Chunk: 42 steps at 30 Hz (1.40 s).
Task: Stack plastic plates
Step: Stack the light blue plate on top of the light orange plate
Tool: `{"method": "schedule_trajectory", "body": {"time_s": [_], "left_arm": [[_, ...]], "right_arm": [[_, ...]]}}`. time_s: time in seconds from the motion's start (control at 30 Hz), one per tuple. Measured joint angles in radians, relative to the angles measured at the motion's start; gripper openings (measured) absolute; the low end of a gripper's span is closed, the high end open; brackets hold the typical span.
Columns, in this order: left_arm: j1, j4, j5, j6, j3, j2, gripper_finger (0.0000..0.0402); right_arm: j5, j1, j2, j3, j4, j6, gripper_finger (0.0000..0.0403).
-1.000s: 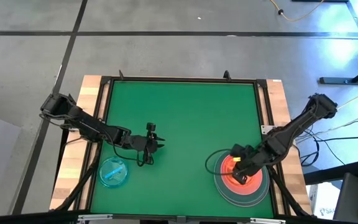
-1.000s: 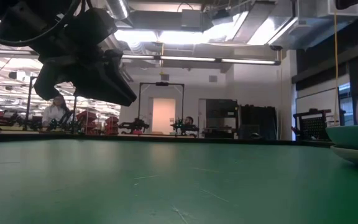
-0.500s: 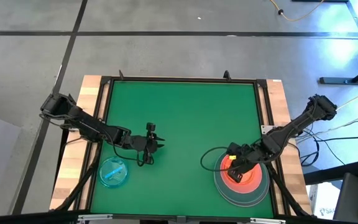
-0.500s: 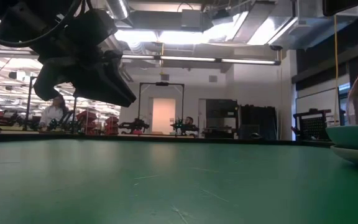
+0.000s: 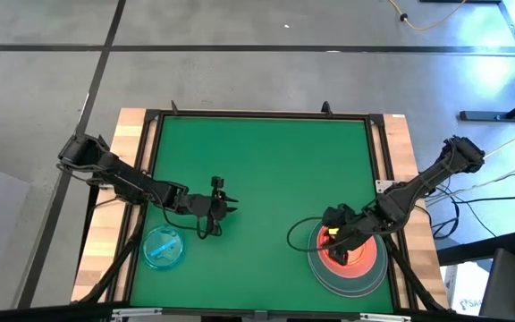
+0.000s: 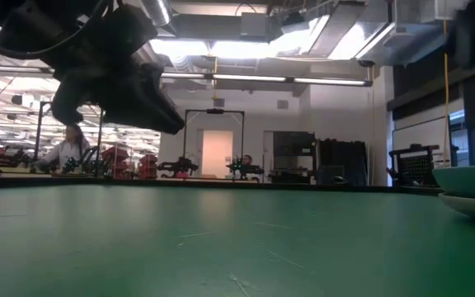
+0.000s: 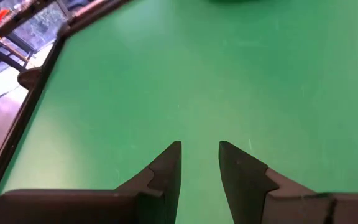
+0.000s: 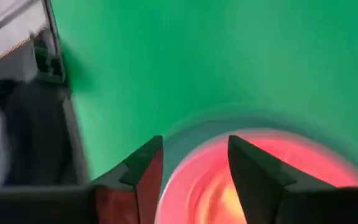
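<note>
**Right end effector open over the plate stack at the near right**

Nearest the front edge of the green tabletop, at the right, sits a stack of plastic plates: a large grey plate at the bottom, a pale-teal plate on it, then a pink plate. In the low view the teal rim and the grey one below it appear at the right edge.

The right end effector hangs directly above the left part of this stack. In the right wrist view its two dark fingers are spread apart with nothing between them, and the pink plate with its teal rim lies just beyond and below them.

At the near left, well apart from the stack, lies a small translucent blue plate.

A little farther in, the left end effector waits over bare tabletop, just beyond and to the right of the blue plate. Its fingers stand slightly apart, holding nothing.

Beyond the tabletop, the low view shows a workshop room with a person at far left.
</note>
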State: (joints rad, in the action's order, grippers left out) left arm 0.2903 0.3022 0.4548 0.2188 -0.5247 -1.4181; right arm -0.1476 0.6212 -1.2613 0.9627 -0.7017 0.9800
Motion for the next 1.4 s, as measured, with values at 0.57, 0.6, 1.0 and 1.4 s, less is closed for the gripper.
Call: {"method": "schedule_trajectory", "body": {"time_s": [0.57, 0.6, 1.0, 1.4], "left_arm": [[0.072, -0.521, -0.144, -0.375, -0.131, 0.075, 0.0101], [0.085, -0.574, -0.16, -0.409, -0.148, 0.082, 0.0101], [0.214, -1.042, -0.274, -0.79, -0.175, 0.139, 0.0101], [0.266, -1.066, -0.388, -0.92, -0.036, 0.326, 0.0101]], "right_arm": [[-0.545, -0.028, -0.306, 0.0, 0.593, -0.824, 0.0174], [-0.531, -0.029, -0.32, 0.0, 0.613, -0.837, 0.0174], [-0.496, -0.04, -0.342, 0.0, 0.668, -0.835, 0.0174], [-0.488, -0.047, -0.347, 0.0, 0.662, -0.829, 0.0174]]}}
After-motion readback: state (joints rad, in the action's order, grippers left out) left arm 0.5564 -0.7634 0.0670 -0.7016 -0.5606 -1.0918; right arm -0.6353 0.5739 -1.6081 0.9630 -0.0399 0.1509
